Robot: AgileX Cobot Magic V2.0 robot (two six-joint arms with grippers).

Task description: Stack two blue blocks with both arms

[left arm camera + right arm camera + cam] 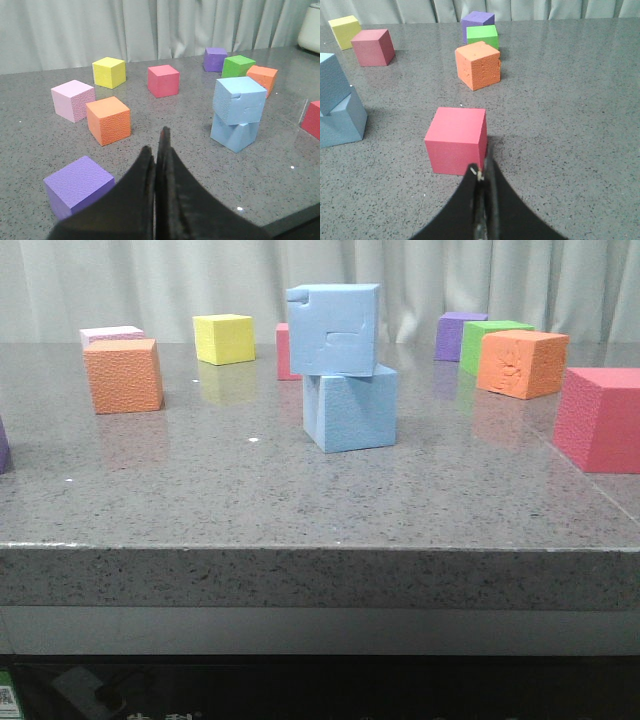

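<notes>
**Blue blocks stand stacked as both arms hang clear**

Nearest the wrist cameras, the left gripper [159, 150] and the right gripper [482, 172] are each pinched to a narrow seam, black pointed fingers pressed together and holding nothing. Neither shows in the front view. Just ahead of the right gripper sits a smooth red cube [456, 140]; beside the left one lies a purple cube [77, 185], with a pebbled orange cube [108, 120] beyond it.

At mid-table the task looks done: the notched blue block [332, 330], with a cut corner and a rectangular dent on its face, rests on the plain blue block [350, 408], finely textured foam. The upper block is twisted and overhangs the lower one's left edge, so the sensible finish is to leave the pair untouched and keep both arms well away; a nudge could tip soft, light foam off such a skewed seat.

Farther back on the speckled grey stone table [200, 500] stand a second orange cube [522, 363], a green cube [478, 340], a yellow cube [224, 338] and a pale pink cube [73, 100], before a pleated curtain [150, 280].
</notes>
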